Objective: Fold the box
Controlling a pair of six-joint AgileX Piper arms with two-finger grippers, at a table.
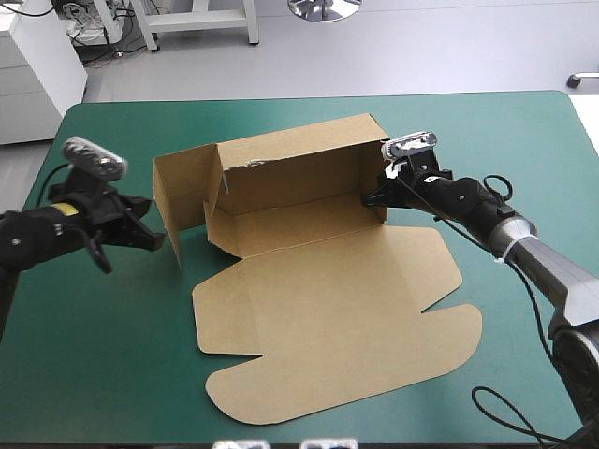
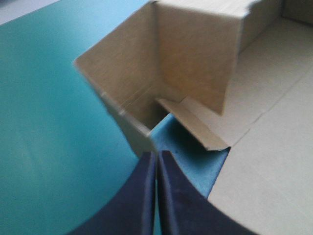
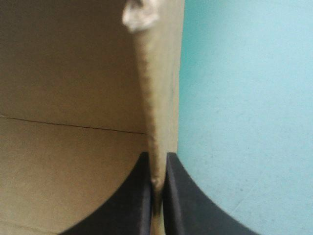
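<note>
The brown box lies mid-table with its back wall and left side wall raised, and its lid panel flat toward the front edge. My left gripper is shut and holds nothing, its tip just outside the left wall's lower front corner. In the left wrist view the gripper points at that corner, with a small flap lying beyond it. My right gripper is shut on the box's right end wall. The board edge stands between the gripper's fingers.
The teal-green cover shows on every side of the box, widest at the left and near the front left corner. The table's far edge runs a short way behind the back wall.
</note>
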